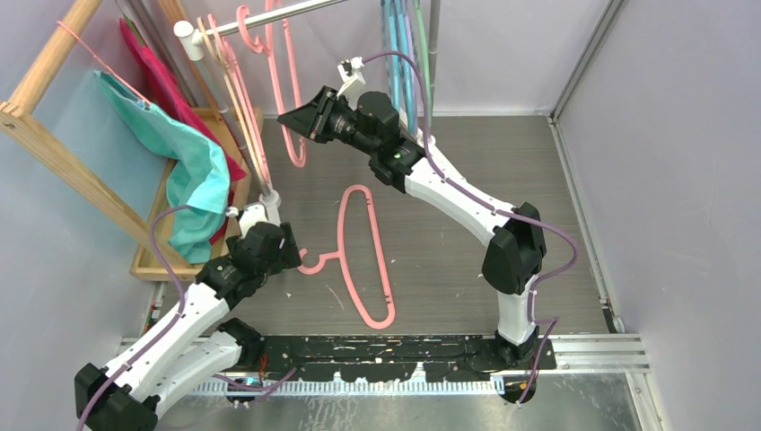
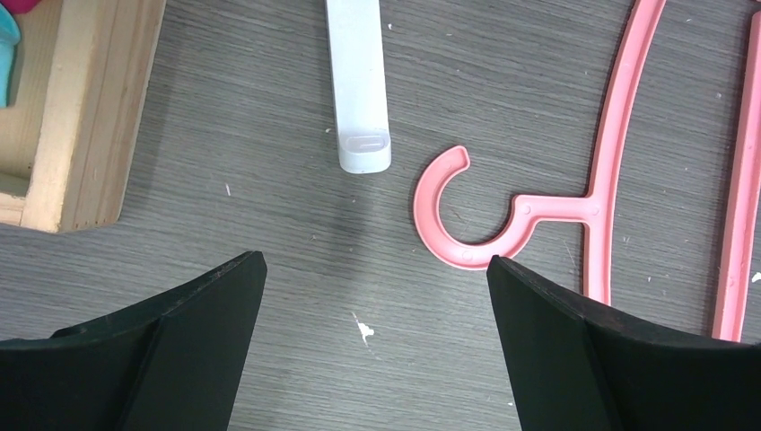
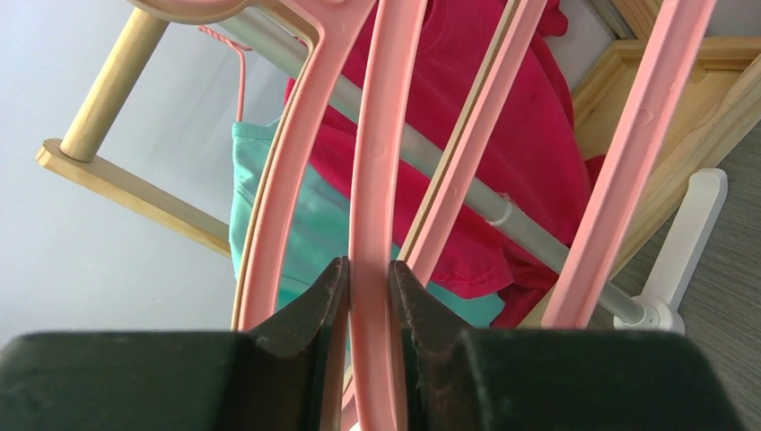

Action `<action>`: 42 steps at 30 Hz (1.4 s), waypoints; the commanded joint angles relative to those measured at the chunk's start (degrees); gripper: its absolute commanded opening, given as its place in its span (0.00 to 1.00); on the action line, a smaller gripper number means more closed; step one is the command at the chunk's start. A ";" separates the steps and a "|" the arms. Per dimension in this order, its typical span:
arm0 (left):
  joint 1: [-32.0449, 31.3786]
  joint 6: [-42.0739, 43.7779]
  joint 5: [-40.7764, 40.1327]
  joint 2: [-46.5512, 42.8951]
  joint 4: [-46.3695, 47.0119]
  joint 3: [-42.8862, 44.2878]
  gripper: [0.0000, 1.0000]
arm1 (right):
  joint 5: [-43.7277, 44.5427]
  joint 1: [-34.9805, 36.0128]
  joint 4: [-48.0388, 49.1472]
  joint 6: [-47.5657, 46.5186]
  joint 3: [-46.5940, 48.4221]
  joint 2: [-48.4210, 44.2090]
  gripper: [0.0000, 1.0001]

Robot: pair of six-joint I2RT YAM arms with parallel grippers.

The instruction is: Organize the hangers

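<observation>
A pink hanger (image 1: pixel 366 260) lies flat on the table, its hook (image 2: pixel 446 215) pointing left. My left gripper (image 1: pixel 293 254) is open and empty low over the table; in the left wrist view (image 2: pixel 377 265) the hook lies just beyond its right fingertip. My right gripper (image 1: pixel 287 118) is raised at the back and shut on a bar of another pink hanger (image 3: pixel 372 171), which hangs by its hook from the grey rail (image 1: pixel 269 20). Several pink and beige hangers (image 1: pixel 235 85) hang on the rail further left. Blue, teal and green hangers (image 1: pixel 404 45) hang at the back.
A wooden frame rack (image 1: pixel 54 135) stands at the left with a teal cloth (image 1: pixel 193 171) and a red cloth (image 1: pixel 161 81) over it, on a wooden base tray (image 2: pixel 85 108). The rail stand's white foot (image 2: pixel 359 81) rests on the table ahead of my left gripper.
</observation>
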 commanded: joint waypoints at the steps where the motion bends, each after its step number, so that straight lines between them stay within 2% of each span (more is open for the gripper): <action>1: -0.15 0.72 -0.36 0.17 2.40 0.48 0.98 | -1.46 -0.46 1.86 -0.51 -0.32 -2.58 0.30; 4: -0.11 0.64 -0.47 0.16 2.48 0.40 0.98 | -1.57 -0.43 2.39 -1.76 -2.36 -4.76 0.50; 9: -0.16 0.70 -0.69 0.66 2.19 0.78 0.98 | 1.02 -0.47 5.22 -4.91 -10.42 -12.08 0.66; 13: -0.12 0.63 -1.24 0.90 1.74 0.83 0.98 | 5.93 0.35 5.20 -10.88 -21.91 -21.33 0.81; 15: -0.09 0.47 -1.21 1.03 1.86 0.67 0.98 | 8.92 1.12 2.82 -14.16 -27.29 -26.00 0.85; 19: -0.18 -0.06 -0.78 1.17 2.21 0.57 0.98 | 14.25 4.78 -5.83 -22.06 -36.48 -32.40 0.85; 22: -0.09 -0.37 -0.66 1.24 2.59 0.57 0.98 | 22.83 11.16 -11.94 -28.04 -43.56 -34.58 0.85; 26: -0.12 -0.68 -0.76 2.29 3.10 1.02 0.98 | 32.35 20.19 -18.80 -31.84 -49.88 -31.77 0.83; 30: -0.10 -0.93 -0.75 3.67 3.13 1.63 0.98 | 36.29 27.01 -22.07 -31.62 -52.45 -26.40 0.81; 36: -0.11 -1.18 -0.06 3.14 3.19 1.33 0.98 | 40.92 29.71 -22.76 -28.92 -52.11 -18.91 0.81; 42: -0.11 -0.78 -0.59 2.16 2.81 0.84 0.98 | 40.59 30.17 -22.05 -27.59 -51.42 -14.66 0.81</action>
